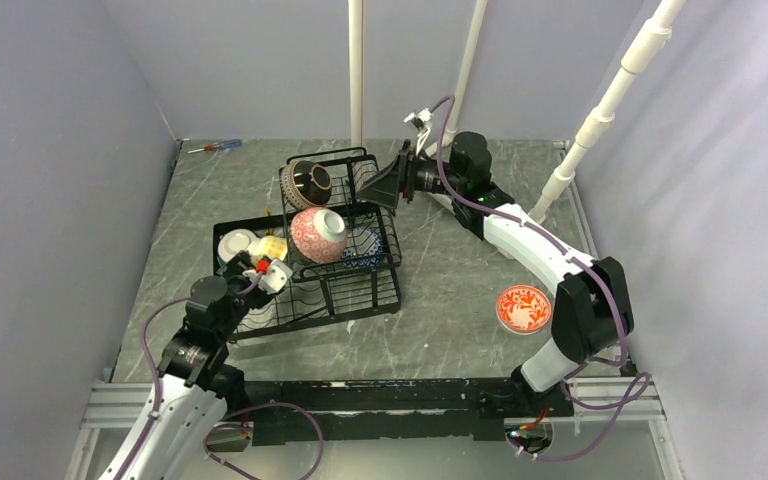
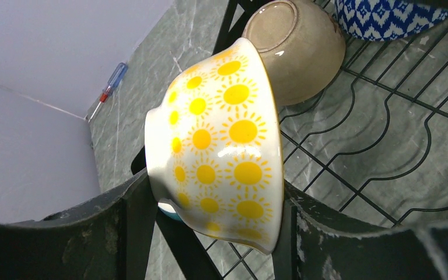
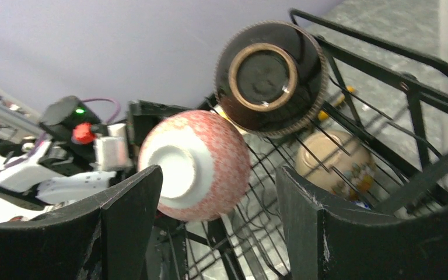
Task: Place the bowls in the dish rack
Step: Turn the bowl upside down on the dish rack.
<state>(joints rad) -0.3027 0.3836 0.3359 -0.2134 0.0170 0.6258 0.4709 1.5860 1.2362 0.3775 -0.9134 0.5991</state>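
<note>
My left gripper [image 2: 216, 192] is shut on a white bowl with yellow dots [image 2: 221, 146], held on its side over the dish rack's [image 1: 310, 310] base tray, at its left end [image 1: 272, 246]. A beige bowl [image 2: 297, 49] and a blue-white zigzag bowl [image 2: 385, 17] lie just beyond it. A pink-red patterned bowl [image 1: 317, 235] and a dark brown striped bowl [image 1: 307, 183] rest in the rack's upper wire basket. My right gripper [image 1: 392, 185] is open at that basket's right side, with nothing between its fingers [image 3: 219, 175]. One red patterned bowl [image 1: 524, 308] sits on the table at the right.
A white bowl [image 1: 236, 243] stands at the rack's left corner, and a teal rim [image 2: 169, 210] peeks from under the yellow one. A screwdriver [image 1: 215, 146] lies at the far left corner. White poles [image 1: 356, 70] rise behind the rack, and grey walls close in the table.
</note>
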